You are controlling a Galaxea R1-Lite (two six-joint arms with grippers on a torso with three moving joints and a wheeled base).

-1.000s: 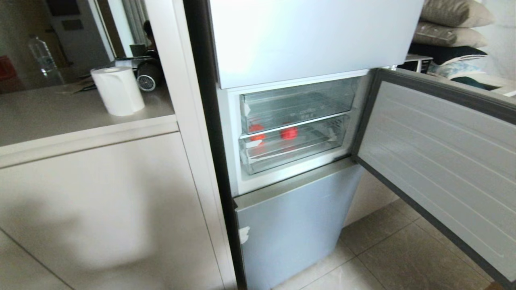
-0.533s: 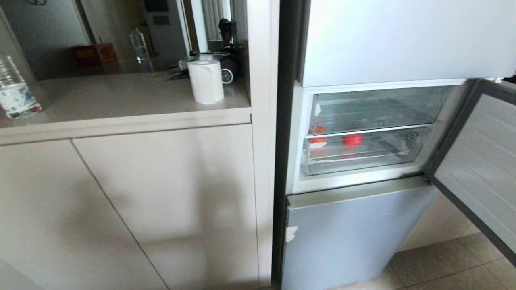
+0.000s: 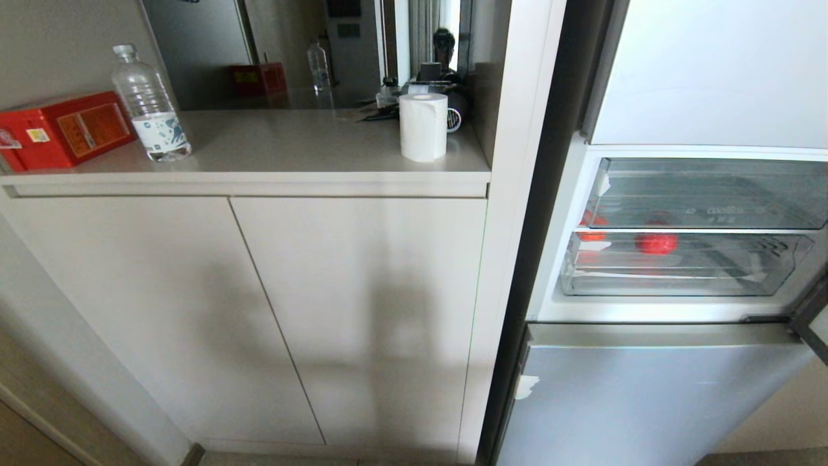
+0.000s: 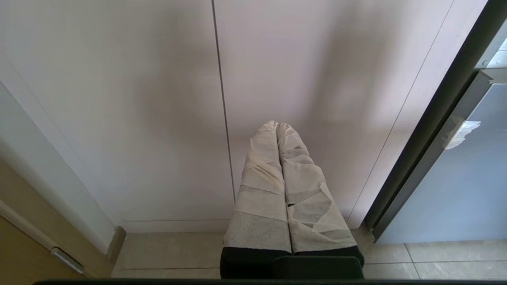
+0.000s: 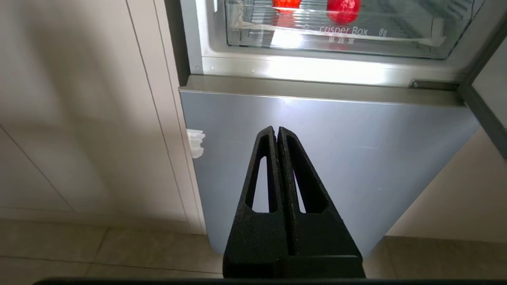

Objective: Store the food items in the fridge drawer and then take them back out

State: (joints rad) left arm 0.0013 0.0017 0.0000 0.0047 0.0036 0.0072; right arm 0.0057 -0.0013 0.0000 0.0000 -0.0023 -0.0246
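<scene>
Head view first: the fridge drawer sits pushed in at the far right, clear plastic with a thick front lip, under the shallower clear tray. Two red food items are inside it, one mid-drawer and one tucked near its left wall, well apart from each other. The middle door is swung open, only its dark edge showing at the right border. Left of the fridge there's a cream cabinet with a table on top carrying a paper roll, a water bottle and a red box. Neither arm shows here.

Left wrist view: the left gripper has its tape-wrapped fingers pressed together, holding nothing, facing the cabinet doors with open floor below.

Right wrist view: the right gripper has black fingers closed on nothing, aimed at the pale-blue lower door panel. The drawer's lip, marked "crisper Box", sits above with both red items behind it.
</scene>
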